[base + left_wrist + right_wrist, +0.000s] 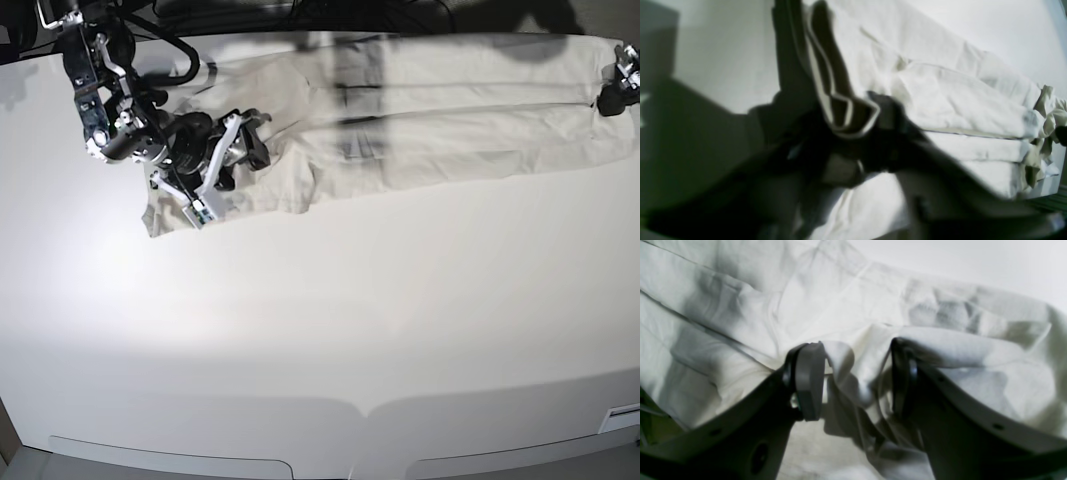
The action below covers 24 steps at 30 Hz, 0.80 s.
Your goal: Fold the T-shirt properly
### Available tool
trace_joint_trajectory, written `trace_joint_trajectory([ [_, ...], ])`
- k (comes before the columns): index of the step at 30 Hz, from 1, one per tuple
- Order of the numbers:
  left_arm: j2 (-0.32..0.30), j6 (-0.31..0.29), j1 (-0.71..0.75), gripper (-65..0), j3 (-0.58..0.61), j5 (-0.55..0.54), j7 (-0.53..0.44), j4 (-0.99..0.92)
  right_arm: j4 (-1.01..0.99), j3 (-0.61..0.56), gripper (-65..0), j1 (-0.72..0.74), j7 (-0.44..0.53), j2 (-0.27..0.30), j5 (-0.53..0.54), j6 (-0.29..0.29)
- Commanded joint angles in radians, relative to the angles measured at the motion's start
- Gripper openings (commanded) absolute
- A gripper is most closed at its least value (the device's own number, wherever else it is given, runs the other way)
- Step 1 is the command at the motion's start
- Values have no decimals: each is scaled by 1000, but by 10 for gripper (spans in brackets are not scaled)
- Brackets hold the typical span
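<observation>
No text, label, brand, number or sign can be read in any of the three views. The T-shirt [440,110] shows only plain pale cloth, with no print and no legible tag. The white table [320,330] bears no markings. The dark fingers [808,380] in the right wrist view carry no lettering, and the left wrist view is too blurred to show any writing on the cloth or on the gripper parts.
</observation>
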Motion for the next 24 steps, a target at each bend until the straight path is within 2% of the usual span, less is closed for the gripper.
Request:
trace_joint_trajectory([
  [1, 6, 41, 22, -625, 14, 114, 104, -11, 15, 6, -342, 14, 14, 11, 10, 3],
  [2, 6, 41, 22, -650, 14, 120, 90, -11, 15, 6, -342, 14, 14, 11, 9, 3],
  [7, -6, 41, 16, -650, 14, 239, -122, -11, 15, 8, -342, 14, 31, 11, 10, 3],
  [11, -24, 41, -35, -650, 14, 286, -147, -11, 15, 8, -342, 14, 122, -1, 40, 3],
  [17, -26, 41, -155, -650, 14, 386, -146, -11, 15, 8, -342, 23, 137, -126, 27, 3],
  [20, -27, 41, -209, -650, 14, 460, -147, -11, 15, 8, -342, 22, 140, -184, -28, 2],
  [24, -34, 93, -256, -650, 14, 595, -185, -11, 15, 8, -342, 23, 140, -254, -40, 2],
])
